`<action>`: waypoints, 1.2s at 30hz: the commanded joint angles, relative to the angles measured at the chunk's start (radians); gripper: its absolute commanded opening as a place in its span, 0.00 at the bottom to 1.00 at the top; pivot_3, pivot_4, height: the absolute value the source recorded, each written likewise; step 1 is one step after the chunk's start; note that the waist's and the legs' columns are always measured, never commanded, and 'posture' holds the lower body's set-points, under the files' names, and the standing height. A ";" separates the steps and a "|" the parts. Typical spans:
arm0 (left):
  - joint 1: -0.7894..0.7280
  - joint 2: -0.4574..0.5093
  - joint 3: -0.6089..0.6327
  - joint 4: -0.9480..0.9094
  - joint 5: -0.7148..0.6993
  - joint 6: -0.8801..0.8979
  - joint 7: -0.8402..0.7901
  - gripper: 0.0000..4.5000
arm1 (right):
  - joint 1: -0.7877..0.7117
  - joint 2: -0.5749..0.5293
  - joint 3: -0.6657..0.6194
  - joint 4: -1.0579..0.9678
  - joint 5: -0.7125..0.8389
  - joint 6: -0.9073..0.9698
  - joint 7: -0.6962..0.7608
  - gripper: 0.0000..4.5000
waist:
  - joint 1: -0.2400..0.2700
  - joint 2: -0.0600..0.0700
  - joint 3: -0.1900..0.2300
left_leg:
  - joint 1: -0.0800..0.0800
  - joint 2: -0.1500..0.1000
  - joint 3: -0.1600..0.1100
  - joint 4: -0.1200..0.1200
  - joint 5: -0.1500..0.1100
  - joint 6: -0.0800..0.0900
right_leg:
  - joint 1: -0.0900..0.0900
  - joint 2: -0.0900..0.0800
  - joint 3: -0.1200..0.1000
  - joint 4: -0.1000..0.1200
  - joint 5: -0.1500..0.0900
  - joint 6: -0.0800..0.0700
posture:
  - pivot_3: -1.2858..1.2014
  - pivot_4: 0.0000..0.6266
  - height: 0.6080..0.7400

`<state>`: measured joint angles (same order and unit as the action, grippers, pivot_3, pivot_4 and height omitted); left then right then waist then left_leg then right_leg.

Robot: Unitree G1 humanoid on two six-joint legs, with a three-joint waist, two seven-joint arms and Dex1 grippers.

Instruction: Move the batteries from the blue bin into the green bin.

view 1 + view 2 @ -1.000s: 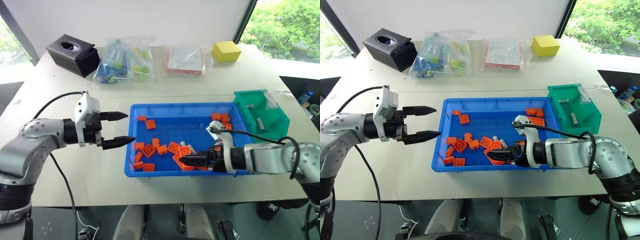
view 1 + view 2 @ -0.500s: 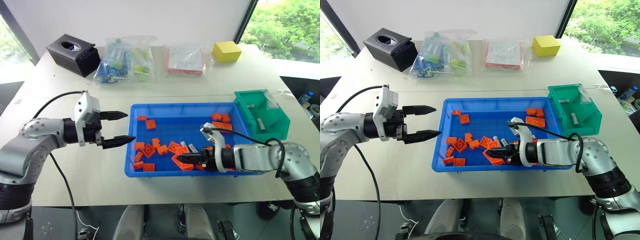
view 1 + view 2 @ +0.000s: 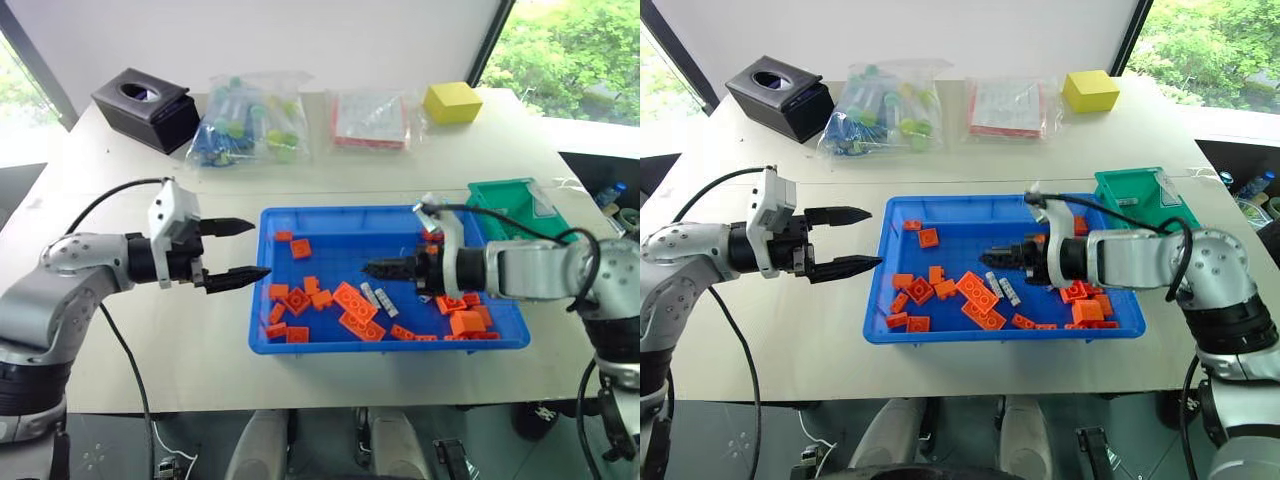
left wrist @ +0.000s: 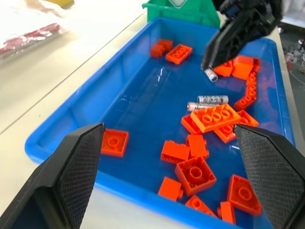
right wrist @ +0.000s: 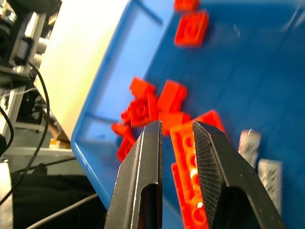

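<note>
Tabletop blue bin (image 3: 330, 231): orange bricks (image 3: 355, 305), two batteries (image 3: 379, 298).

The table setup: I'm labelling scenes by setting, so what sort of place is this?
Probably a lab or office room set up for sorting trials: a pale table by large windows, with a blue bin of orange bricks and bagged supplies.
</note>
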<state>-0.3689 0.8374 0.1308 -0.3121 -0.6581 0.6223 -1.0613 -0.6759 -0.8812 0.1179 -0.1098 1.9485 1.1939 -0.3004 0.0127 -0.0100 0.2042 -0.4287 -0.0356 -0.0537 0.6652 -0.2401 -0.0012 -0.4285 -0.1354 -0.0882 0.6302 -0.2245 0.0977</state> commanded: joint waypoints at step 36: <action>-0.048 -0.023 0.002 -0.004 0.003 -0.002 0.031 1.00 | 0.011 0.061 0.062 -0.192 -0.776 0.080 0.509 0.23 | 0.000 0.000 0.000 | -0.004 0.000 0.000 0.000 0.000 0.000 | -0.003 0.000 0.000 -0.001 0.003 0.001 | 0.52 0.24 0.64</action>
<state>-0.4010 0.8122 0.1282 -0.3041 -0.6495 0.6248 -1.0359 -0.6481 -0.8242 0.1875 -0.2937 1.2069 1.2725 0.1838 0.0129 -0.0100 0.2044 -0.4329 -0.0358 -0.0535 0.6651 -0.2404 -0.0008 -0.4318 -0.1348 -0.0881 0.6288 -0.2212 0.0987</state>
